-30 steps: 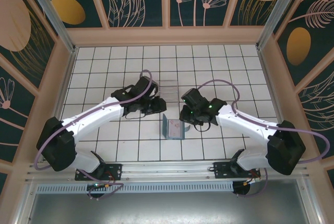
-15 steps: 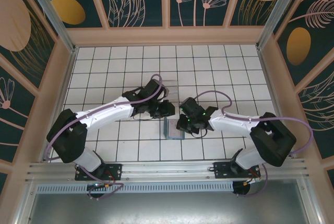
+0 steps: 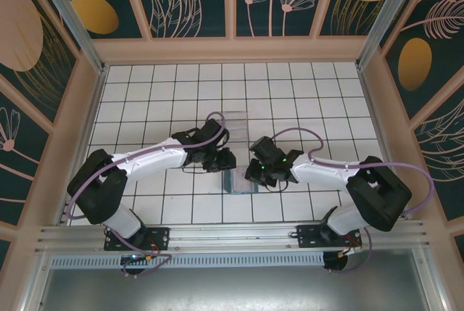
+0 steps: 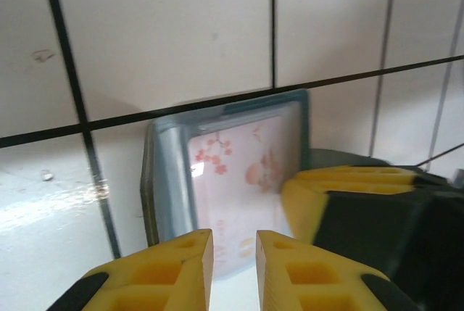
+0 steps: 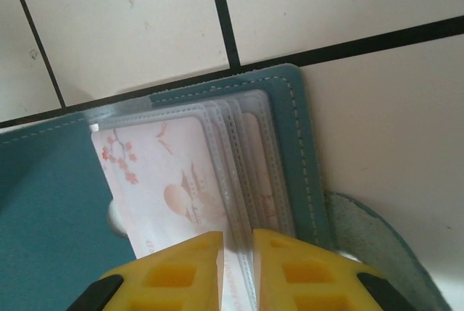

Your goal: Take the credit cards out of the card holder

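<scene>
right end effector [image 5: 237, 240] nearly shut above pink credit card [image 5: 156, 180]; left end effector [image 4: 233, 242] narrow, grasp untellable | tip: pin card holder [image 5: 43, 202]; pull straight toward lower frame

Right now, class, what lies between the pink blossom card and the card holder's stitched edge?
Layered clear sleeves of the card holder, in the right wrist view.

Looks down on white tiles [image 5: 123, 28] with black seams. Finds a teal card holder [image 5: 51, 202] lying open from 9 o'clock to centre, stitched corner toward 1 o'clock. Shows a pale blossom-printed card [image 5: 159, 180] tucked in clear sleeves [image 5: 254, 166]. At 6 o'clock, catches the right gripper [image 5: 237, 253], yellow tips nearly together above the card; grip unclear.
</scene>
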Controlling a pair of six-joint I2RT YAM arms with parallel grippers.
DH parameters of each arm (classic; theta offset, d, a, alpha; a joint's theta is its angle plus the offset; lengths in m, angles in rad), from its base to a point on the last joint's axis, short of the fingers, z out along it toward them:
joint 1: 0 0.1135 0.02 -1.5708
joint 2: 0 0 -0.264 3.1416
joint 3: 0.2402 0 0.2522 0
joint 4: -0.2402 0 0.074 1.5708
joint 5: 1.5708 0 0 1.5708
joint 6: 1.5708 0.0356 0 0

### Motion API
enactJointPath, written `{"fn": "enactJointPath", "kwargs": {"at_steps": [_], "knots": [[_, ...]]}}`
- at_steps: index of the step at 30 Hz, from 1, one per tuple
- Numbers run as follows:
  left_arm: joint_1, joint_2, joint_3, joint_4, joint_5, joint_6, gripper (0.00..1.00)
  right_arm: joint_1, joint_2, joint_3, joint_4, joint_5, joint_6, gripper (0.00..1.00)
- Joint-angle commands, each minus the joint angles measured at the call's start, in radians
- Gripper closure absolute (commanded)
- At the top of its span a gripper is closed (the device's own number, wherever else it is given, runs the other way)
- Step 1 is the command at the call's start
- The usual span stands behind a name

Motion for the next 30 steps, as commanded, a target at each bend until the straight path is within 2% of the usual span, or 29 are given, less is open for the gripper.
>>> {"fn": "enactJointPath", "kwargs": {"at_steps": [1, 9, 16, 21, 30], "knots": [[-0.008, 0.019, -0.046, -0.033, -0.027, 0.015, 0.76, -0.003, 0.003, -0.007, 0.009, -0.007, -0.001, 0.80], [-0.006, 0.056, -0.117, 0.074, 0.006, 0.000, 0.76, -0.002, 0.033, 0.000, -0.017, 0.009, -0.022, 0.79], [-0.007, 0.032, -0.215, 0.277, 0.081, -0.084, 0.75, -0.001, 0.058, -0.015, -0.024, 0.013, -0.029, 0.82], [-0.007, -0.041, -0.298, 0.431, 0.071, -0.156, 0.74, 0.005, 0.068, -0.016, -0.019, 0.007, -0.030, 0.84], [-0.006, -0.035, -0.361, 0.571, 0.129, -0.196, 0.72, 0.006, 0.071, -0.012, -0.024, 0.004, -0.036, 0.85]]}}
